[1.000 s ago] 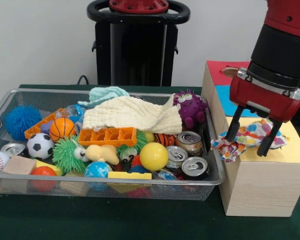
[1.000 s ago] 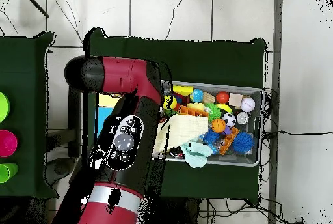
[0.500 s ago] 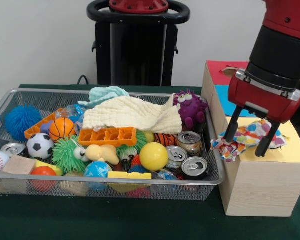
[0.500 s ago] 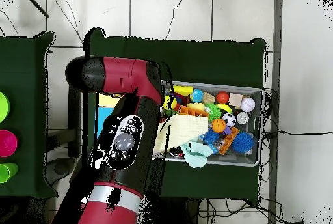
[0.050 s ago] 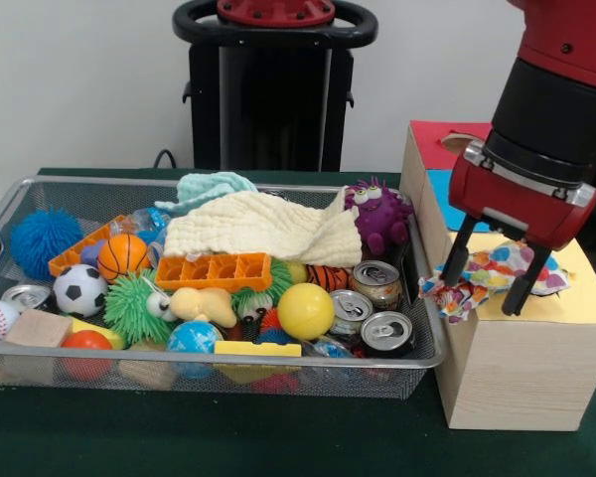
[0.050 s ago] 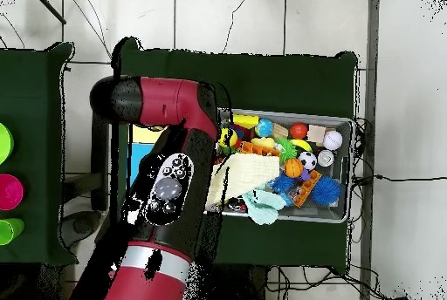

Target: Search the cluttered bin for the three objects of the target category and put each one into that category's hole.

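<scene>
Cloth seems to be the category being hunted, judging by the bright polka-dot cloth [image 5: 499, 271] now lying crumpled on the yellow section of the wooden sorting box [image 5: 517, 373], right beside the wire bin [image 5: 417, 298]. The gripper [image 5: 486, 268] hangs over it with its fingers spread apart, one on each side of the fabric and nothing pinched between them. The cloth looks dropped on the lid, not gone down a hole (I can't see a hole in the yellow part from here), and one corner droops over the box edge toward the bin. So at best one item is nearly handled. Two likely candidates wait in the bin: a cream muslin cloth [image 5: 263, 227] draped over the toys, and a pale teal cloth [image 5: 211, 187] behind it.
</scene>
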Motion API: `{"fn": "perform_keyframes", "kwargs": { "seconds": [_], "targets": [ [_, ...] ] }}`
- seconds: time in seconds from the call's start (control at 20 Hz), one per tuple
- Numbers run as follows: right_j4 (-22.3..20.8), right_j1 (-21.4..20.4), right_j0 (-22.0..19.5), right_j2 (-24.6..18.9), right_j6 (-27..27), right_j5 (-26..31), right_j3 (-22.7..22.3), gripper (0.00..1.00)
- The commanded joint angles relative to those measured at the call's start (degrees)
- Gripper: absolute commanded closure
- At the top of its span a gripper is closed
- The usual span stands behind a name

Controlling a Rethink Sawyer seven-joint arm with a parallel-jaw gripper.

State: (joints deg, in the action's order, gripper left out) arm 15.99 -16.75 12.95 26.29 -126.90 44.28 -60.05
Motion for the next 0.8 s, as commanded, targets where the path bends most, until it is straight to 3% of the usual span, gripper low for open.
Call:
{"fn": "perform_keyframes", "kwargs": {
  "seconds": [0.05,0.8],
  "targets": [
    [-1.38,2.35,-2.22,-1.88,-8.05,4.38,-0.19,0.00],
    [-1.66,2.47,-3.41,-1.81,-6.47,11.12,3.52,0.00]
  ]
}}
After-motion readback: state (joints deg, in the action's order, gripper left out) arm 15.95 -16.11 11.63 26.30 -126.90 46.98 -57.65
